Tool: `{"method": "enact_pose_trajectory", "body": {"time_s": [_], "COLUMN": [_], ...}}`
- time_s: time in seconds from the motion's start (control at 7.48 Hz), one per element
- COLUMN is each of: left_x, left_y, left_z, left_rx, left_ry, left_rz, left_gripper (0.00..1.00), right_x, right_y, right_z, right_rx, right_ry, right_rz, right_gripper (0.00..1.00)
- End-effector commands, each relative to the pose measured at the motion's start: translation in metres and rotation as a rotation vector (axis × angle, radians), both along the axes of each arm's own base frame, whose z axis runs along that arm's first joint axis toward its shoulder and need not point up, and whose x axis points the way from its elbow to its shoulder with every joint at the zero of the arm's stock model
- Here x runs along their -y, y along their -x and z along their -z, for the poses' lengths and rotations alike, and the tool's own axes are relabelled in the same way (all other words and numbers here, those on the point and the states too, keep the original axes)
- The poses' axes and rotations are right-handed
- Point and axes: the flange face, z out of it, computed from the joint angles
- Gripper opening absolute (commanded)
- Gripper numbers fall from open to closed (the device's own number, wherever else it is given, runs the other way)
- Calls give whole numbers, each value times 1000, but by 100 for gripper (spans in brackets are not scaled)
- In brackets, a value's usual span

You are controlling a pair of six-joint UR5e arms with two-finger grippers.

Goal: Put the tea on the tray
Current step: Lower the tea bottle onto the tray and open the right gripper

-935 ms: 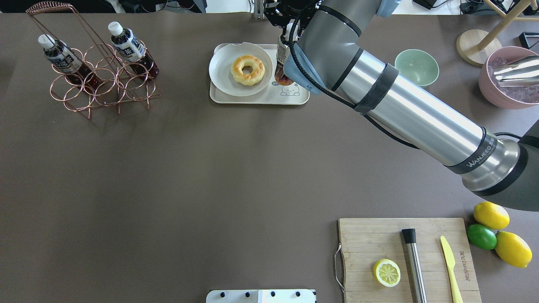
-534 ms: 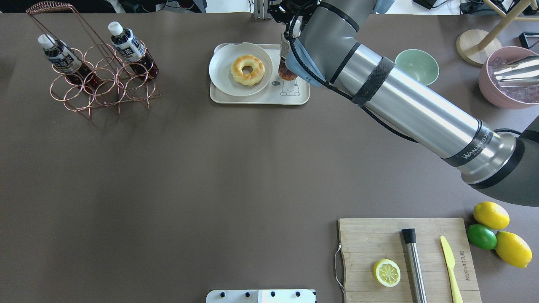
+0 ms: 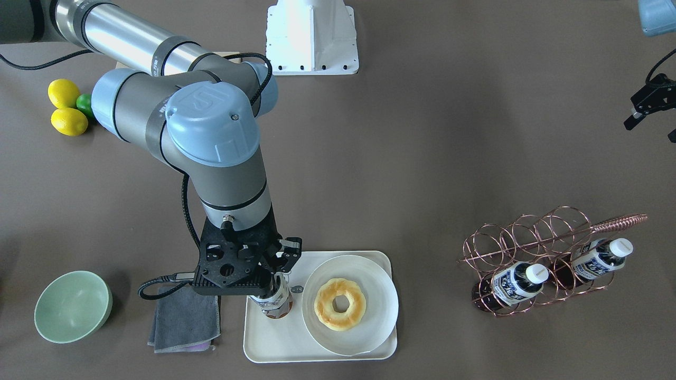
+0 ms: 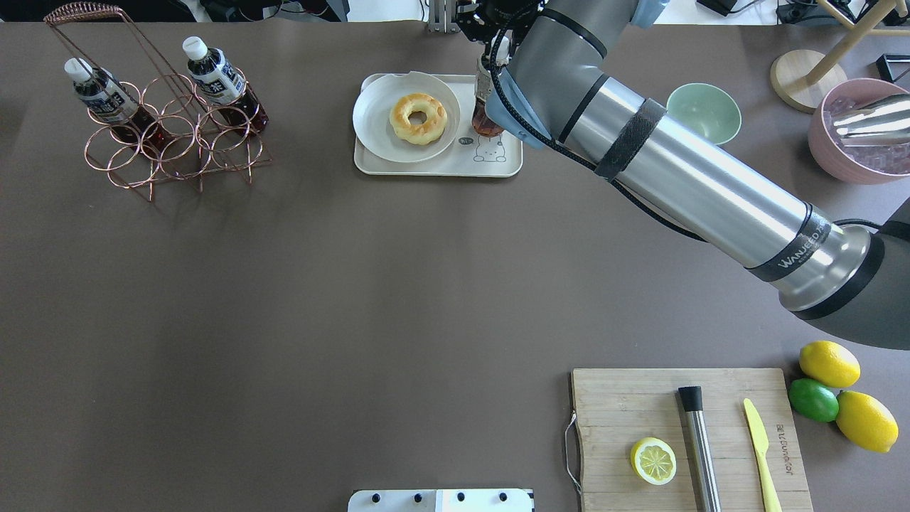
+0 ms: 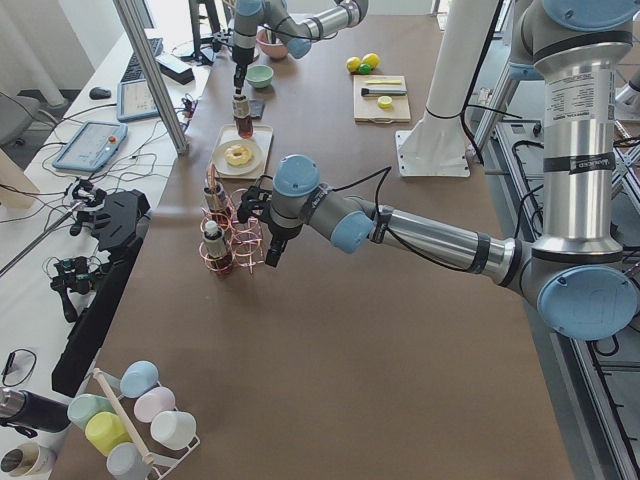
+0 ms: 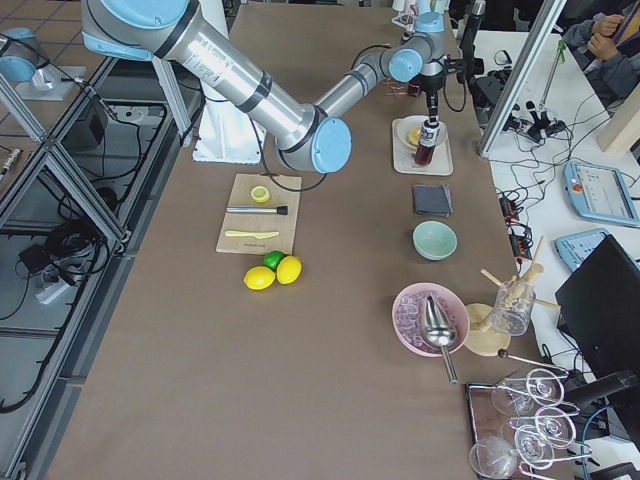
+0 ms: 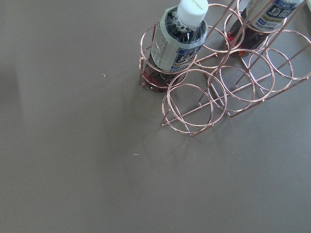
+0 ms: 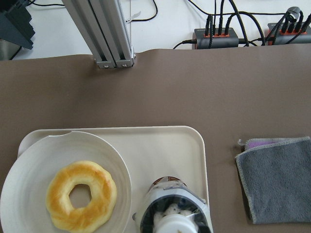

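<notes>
Bright, even overhead light falls across the brown table (image 4: 355,284), casting only soft shadows, faintest beneath the copper wire rack (image 7: 209,92). Glare streaks the polished metal of the right arm (image 4: 697,192). The tea bottle (image 8: 172,216) blurs close to the wrist lens; the other views are sharp.

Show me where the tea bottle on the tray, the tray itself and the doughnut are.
tea bottle (image 3: 275,301), front-facing view, on its label.
tray (image 3: 272,340), front-facing view, on its bare floor.
doughnut (image 3: 323,306), front-facing view, on the ring's left side.
</notes>
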Motion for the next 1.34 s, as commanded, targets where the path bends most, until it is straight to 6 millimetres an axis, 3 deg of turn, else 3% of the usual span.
{"method": "enact_pose_trajectory", "body": {"time_s": [0.0, 0.53, 0.67, 0.8, 0.94, 1.2], "left_x": [-1, 2, 3, 5, 6, 6], "left_y": [0, -1, -2, -3, -3, -4], "left_z": [1, 2, 2, -2, -2, 0], "left_rx": [-1, 0, -1, 1, 1, 1], "left_ry": [-1, -1, 0, 7, 5, 10], "left_rz": [2, 1, 0, -2, -2, 3], "left_gripper": [96, 96, 96, 96, 96, 96], "right_x": [-2, -3, -3, -2, -5, -5], "right_y": [3, 3, 3, 2, 4, -3], "right_z": [-3, -10, -12, -10, -8, -3], "right_rx": [-1, -2, -3, -1, 3, 12], "right_ry": [-2, 0, 1, -1, 2, -12], "right_rz": [3, 5, 5, 3, 3, 3], "right_gripper": [0, 0, 26, 45, 99, 100]}}
